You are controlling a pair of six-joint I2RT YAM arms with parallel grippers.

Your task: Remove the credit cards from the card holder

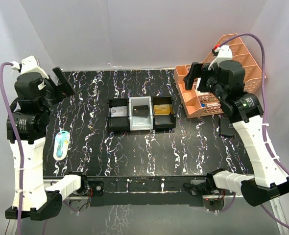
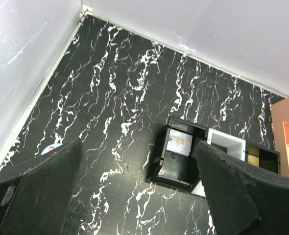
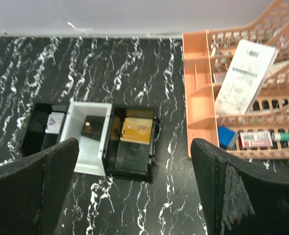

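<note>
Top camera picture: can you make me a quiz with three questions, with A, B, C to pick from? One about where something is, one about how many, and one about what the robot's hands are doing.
1. Where does the orange plastic mesh rack stand on the black white-veined table?
A. far right corner
B. middle
C. near left edge

2. How many small open bins sit in the row in the middle?
A. two
B. three
C. five

3. How are the left gripper and the right gripper?
A. both open, holding nothing
B. both shut on a card
C. one open, one shut

Answers:
1 A: the rack sits at the back right, beside the right arm.
2 B: a black, a pale grey and a black bin stand side by side.
3 A: each wrist view shows the fingers wide apart with nothing between them.
</note>
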